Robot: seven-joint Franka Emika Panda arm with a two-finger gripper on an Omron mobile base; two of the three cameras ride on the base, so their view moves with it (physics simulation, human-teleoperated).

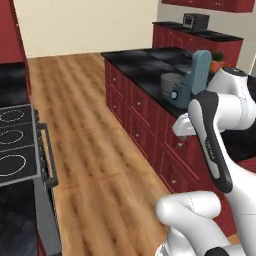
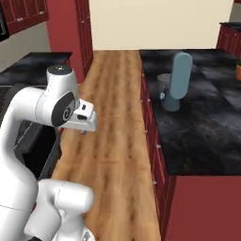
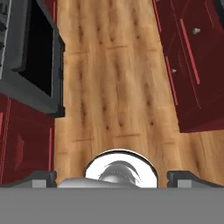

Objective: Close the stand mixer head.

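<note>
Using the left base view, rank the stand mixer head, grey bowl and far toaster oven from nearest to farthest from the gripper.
1. Stand mixer head, raised upright, just beyond the gripper.
2. Grey bowl, left of it.
3. Toaster oven, far back counter.

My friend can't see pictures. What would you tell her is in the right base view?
A teal stand mixer sits on a black island counter, its stand mixer head tipped straight up above the grey bowl. The robot's white arm is folded at the left, well away from it, over a wooden floor between red cabinets.
</note>
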